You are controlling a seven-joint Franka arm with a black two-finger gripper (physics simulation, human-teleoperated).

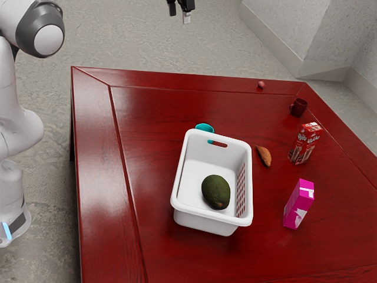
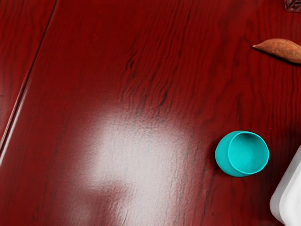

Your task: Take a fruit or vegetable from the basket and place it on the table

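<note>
One green avocado (image 1: 216, 192) sits inside the white basket (image 1: 203, 223) on the red desk (image 1: 150, 121), toward 5 o'clock in the exterior view. My pincer (image 1: 179, 14) is up high, near 12 o'clock from the basket there, with its two fingers apart and holding nothing. Going round outside the basket in that same view, a blue-green cup (image 1: 204, 127) is close at 12 o'clock, a brown sweet potato (image 1: 264, 156) at 2 and a pink box (image 1: 298, 204) past 3.
</note>
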